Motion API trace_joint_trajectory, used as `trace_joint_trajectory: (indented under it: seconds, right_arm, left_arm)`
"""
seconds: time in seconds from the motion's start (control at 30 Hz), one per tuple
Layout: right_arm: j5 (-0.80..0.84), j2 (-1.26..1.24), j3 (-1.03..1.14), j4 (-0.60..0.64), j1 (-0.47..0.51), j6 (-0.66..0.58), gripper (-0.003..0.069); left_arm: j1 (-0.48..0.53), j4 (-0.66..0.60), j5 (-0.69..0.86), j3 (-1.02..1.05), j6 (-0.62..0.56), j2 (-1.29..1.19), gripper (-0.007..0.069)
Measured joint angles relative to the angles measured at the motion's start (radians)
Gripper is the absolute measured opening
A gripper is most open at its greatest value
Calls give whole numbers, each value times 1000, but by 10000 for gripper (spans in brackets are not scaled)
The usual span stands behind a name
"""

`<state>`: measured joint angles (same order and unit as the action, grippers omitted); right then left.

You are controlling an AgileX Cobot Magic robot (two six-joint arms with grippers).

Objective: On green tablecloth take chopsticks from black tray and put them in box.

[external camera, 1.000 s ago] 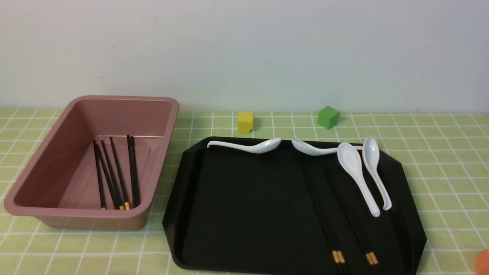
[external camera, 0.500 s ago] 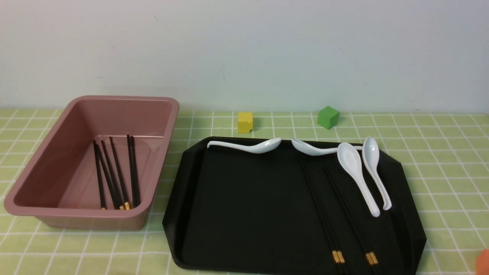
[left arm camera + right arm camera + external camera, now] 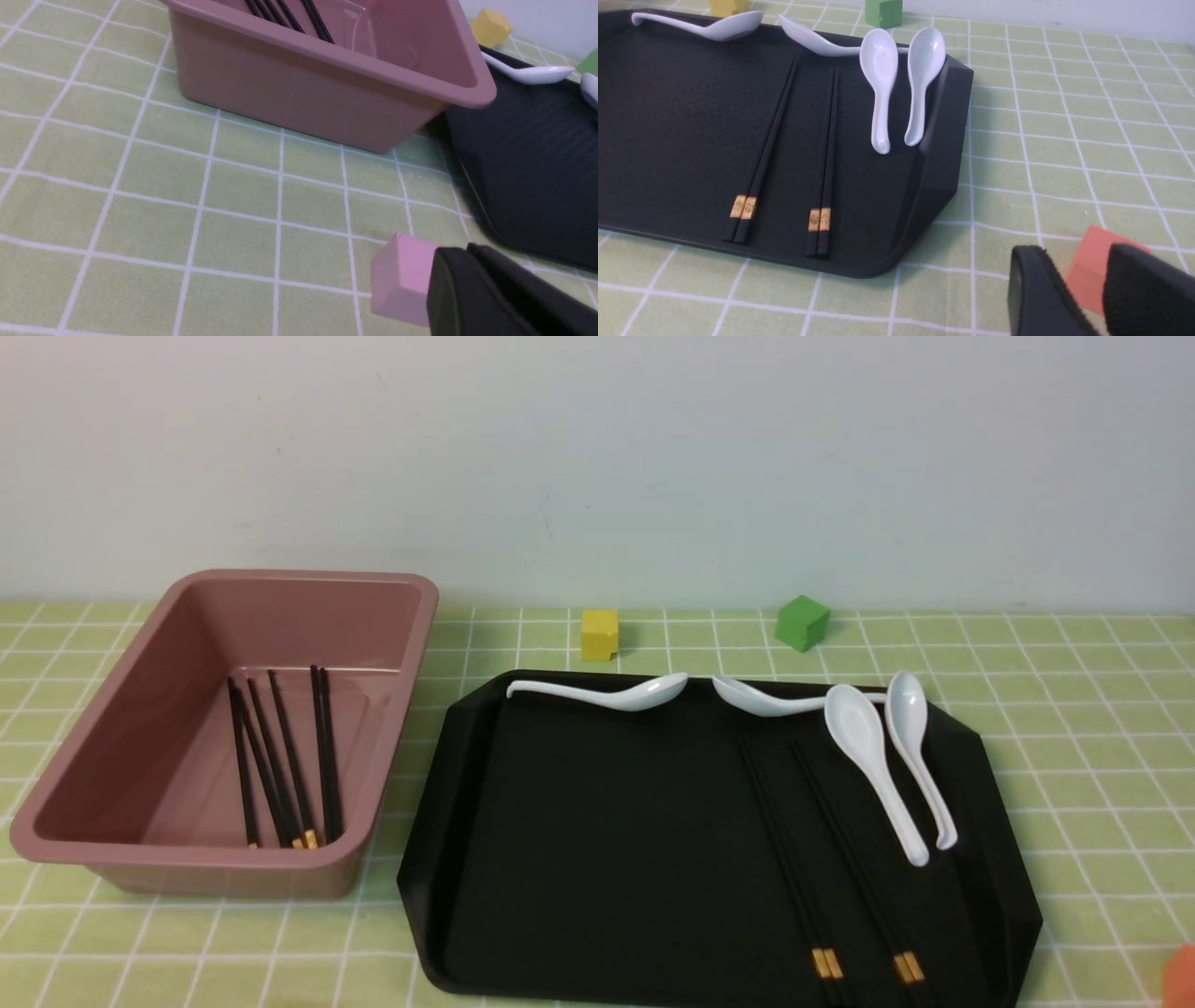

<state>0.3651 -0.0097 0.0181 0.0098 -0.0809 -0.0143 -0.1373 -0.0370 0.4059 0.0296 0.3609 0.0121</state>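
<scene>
Front view: tray and box contents unchanged vs 1 s ago, so no transfer progress; 2 pairs of chopsticks [image 3: 759,172] remain in black tray [image 3: 607,840], more sticks in box [image 3: 224,882]. Right gripper [image 3: 1076,254] open, empty, off tray's right side; pairs lie forward-left of it. Left gripper [image 3: 466,254] looks closed, nothing held.

The whole black tray [image 3: 653,840] was faced from its near side in the front view; its parts were shared by closer, angled wrist views.
</scene>
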Motion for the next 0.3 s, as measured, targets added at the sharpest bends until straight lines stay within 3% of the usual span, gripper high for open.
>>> trace_joint_trajectory:
  seconds: [0.3]
  right_arm:
    - [0, 0, 0, 0, 0, 0, 239]
  left_arm:
    - [0, 0, 0, 0, 0, 0, 39]
